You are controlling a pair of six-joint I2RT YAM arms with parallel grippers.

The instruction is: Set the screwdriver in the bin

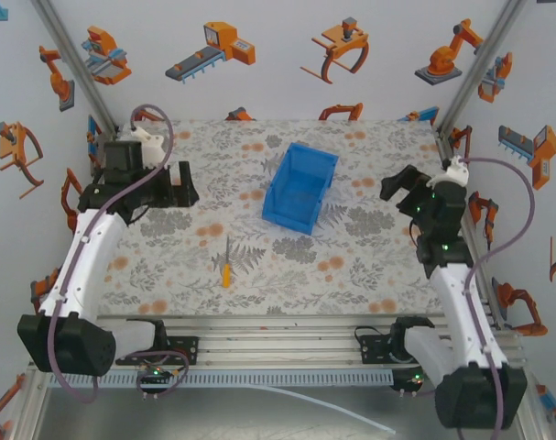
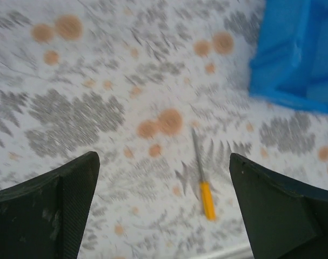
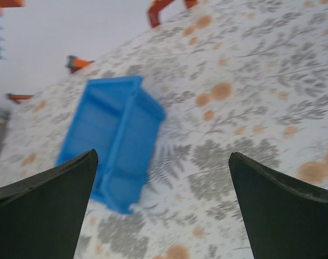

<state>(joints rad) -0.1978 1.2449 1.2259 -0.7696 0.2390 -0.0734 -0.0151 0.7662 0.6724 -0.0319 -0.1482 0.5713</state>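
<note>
The screwdriver [image 1: 226, 266] lies flat on the flowered mat near the front edge, orange-yellow handle toward me, thin shaft pointing away. In the left wrist view the screwdriver [image 2: 203, 181] sits between and beyond the fingers. The blue bin [image 1: 300, 187] stands open-topped at the mat's middle back, nothing visible inside. The bin [image 2: 299, 54] is at the top right of the left wrist view and the bin [image 3: 115, 140] lies left of centre in the right wrist view. My left gripper [image 1: 184, 183] hovers open at the back left. My right gripper [image 1: 398, 189] hovers open, right of the bin.
The flowered mat [image 1: 369, 247] covers the table. White walls with orange robot prints stand on three sides. Metal frame posts [image 1: 76, 64] rise at the back corners. An aluminium rail [image 1: 268, 325] runs along the front edge between the arm bases.
</note>
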